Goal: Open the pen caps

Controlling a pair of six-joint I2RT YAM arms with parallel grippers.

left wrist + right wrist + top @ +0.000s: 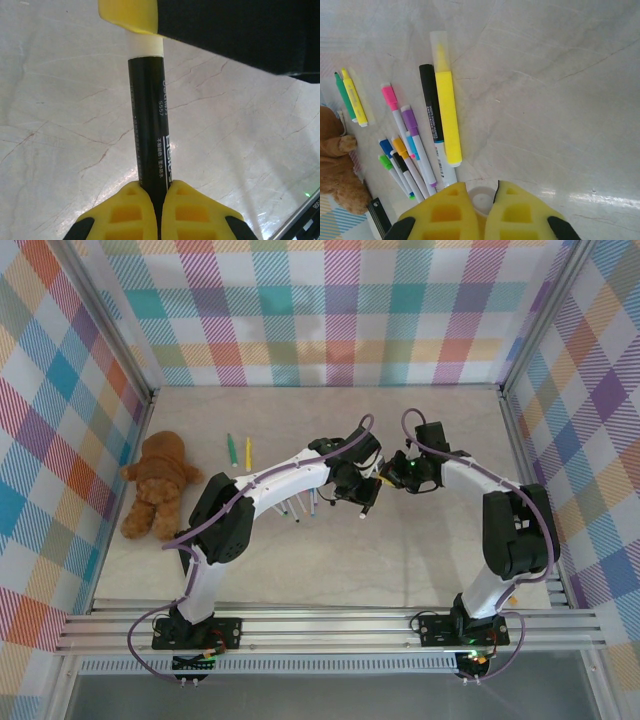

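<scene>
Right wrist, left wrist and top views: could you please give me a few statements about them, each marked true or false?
1. The left gripper is shut on a black pen. True.
2. The yellow highlighter has its cap off. False: its clear cap covers the tip.
3. The right gripper is open and holds nothing. False: it is shut on the whitish end of the black pen.
4. A green pen and a yellow pen lie side by side. True.
5. The teddy bear lies at the right of the top view. False: it lies at the left.
</scene>
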